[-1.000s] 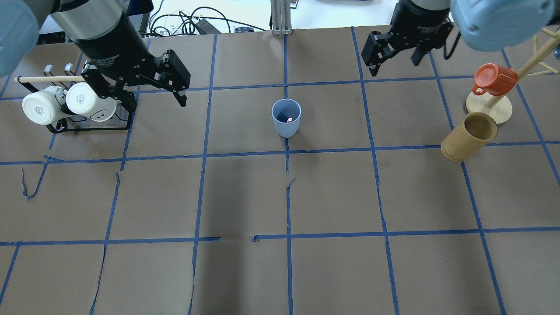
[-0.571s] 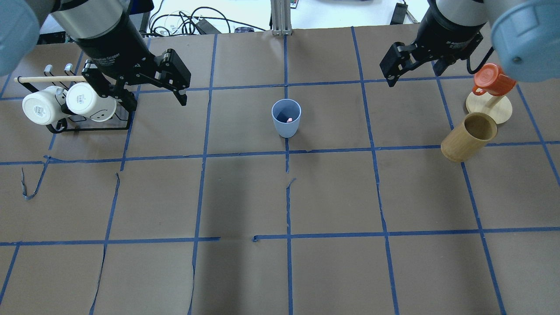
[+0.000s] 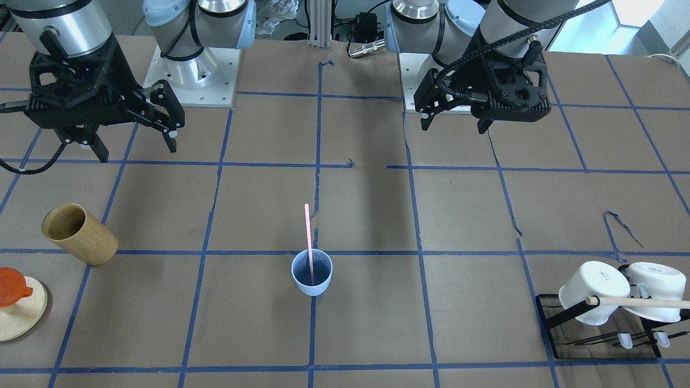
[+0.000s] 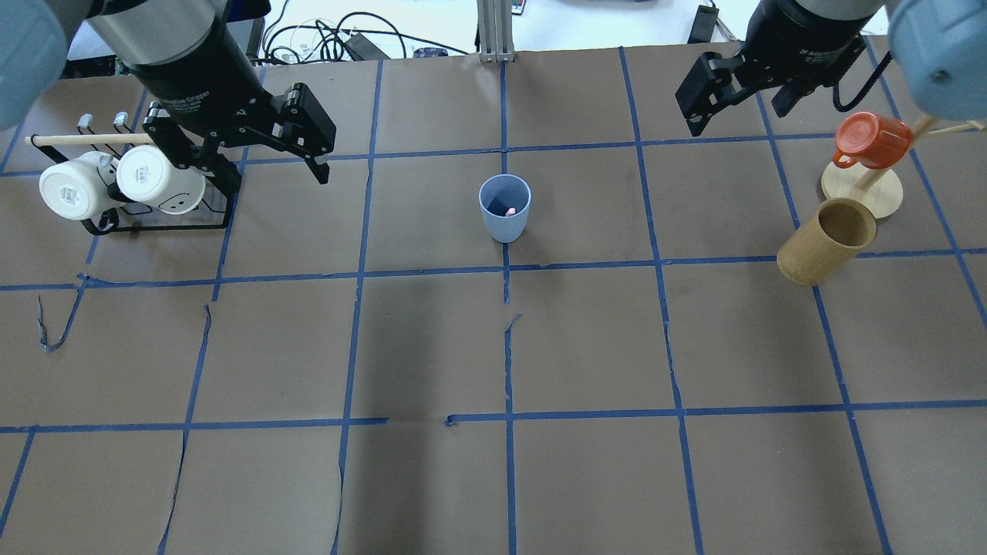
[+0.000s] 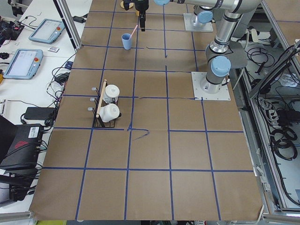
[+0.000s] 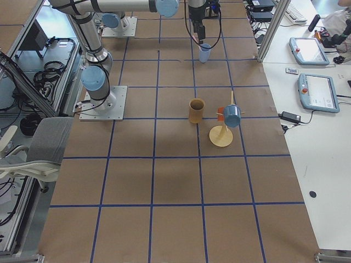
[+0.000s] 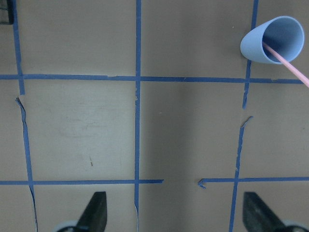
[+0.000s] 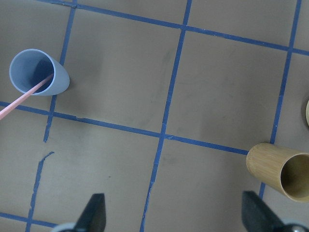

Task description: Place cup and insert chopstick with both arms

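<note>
Since a second ago the right gripper (image 4: 740,99) has drawn off toward the far right corner of the overhead view, away from the cup (image 4: 505,220). The left gripper (image 4: 274,166) hangs where it was, beside the mug rack (image 4: 158,223). The cup has not budged. Only the pink tip of the chopstick (image 4: 509,210) shows inside it, end-on, so its length is lost from up here. With both arms pulled back and empty, I'd say the job is done and they are clearing out.

From across the table the stick is plain. It stands in the cup, resting against the rim on the robot's side, with its top well above the lip. Both grippers hang high with their fingers spread wide, nothing between them, well apart from the cup.

The camera at the left end shows the cup small and far off, the stick slanting out of it. A black gripper hangs above it there, too small to read.

At the right end the cup sits just under a hanging gripper and cable, and I cannot make out the stick at all.

The left wrist camera catches the cup in its top right corner, and the stick runs off the frame's edge. Its fingertips (image 7: 95,212) poke in at the bottom, far apart.

The right wrist camera has the cup top left with the stick cut off at the left edge. The wooden cup (image 8: 282,169) lies partly out of frame at lower right. The fingers are wide here too.
</note>
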